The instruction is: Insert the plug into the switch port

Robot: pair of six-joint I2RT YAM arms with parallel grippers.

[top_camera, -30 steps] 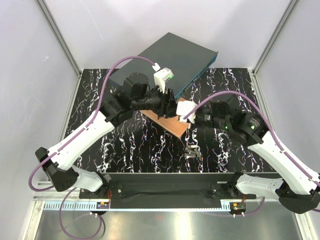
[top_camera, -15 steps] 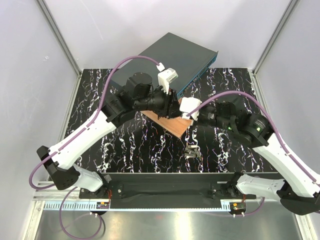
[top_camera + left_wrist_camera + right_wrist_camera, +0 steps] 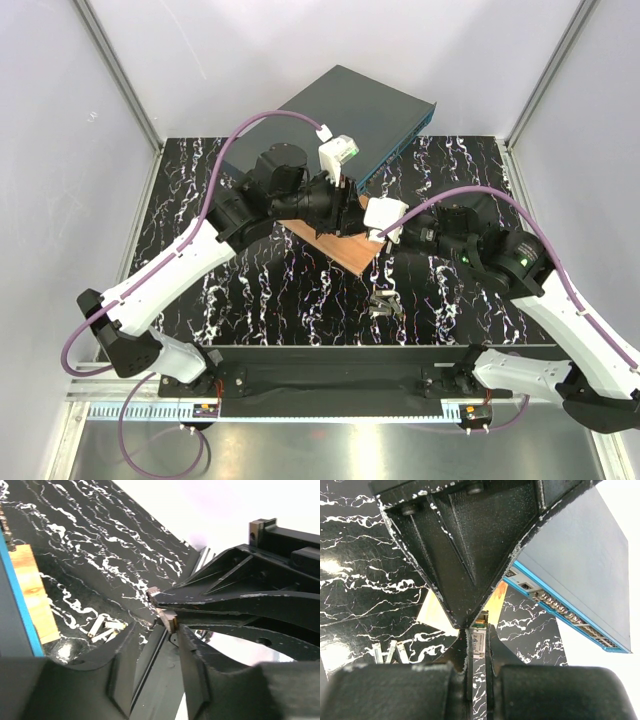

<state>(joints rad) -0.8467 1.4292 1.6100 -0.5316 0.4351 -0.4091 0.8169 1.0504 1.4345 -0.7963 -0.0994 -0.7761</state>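
Black marbled desk [image 3: 250, 290], walls close on three sides. Over the last second the right hand [image 3: 480, 636] has stayed beside the left hand [image 3: 159, 647] above the wooden board [image 3: 335, 250]. The right hand is pinched shut on the plug [image 3: 480, 622]. The left hand stands part open at the plug's tip, gripping nothing. Judgement: regrip under way, insertion not begun. The switch [image 3: 345, 110] sits at the back, with open desk before its port face on the right.

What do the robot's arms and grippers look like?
The left arm and right arm have white shells on the long links and black joint housings. A purple cable loops along each to a white camera box at the wrist. The left gripper and right gripper are black, with long tapering, rough-textured fingers and edges scuffed pale.
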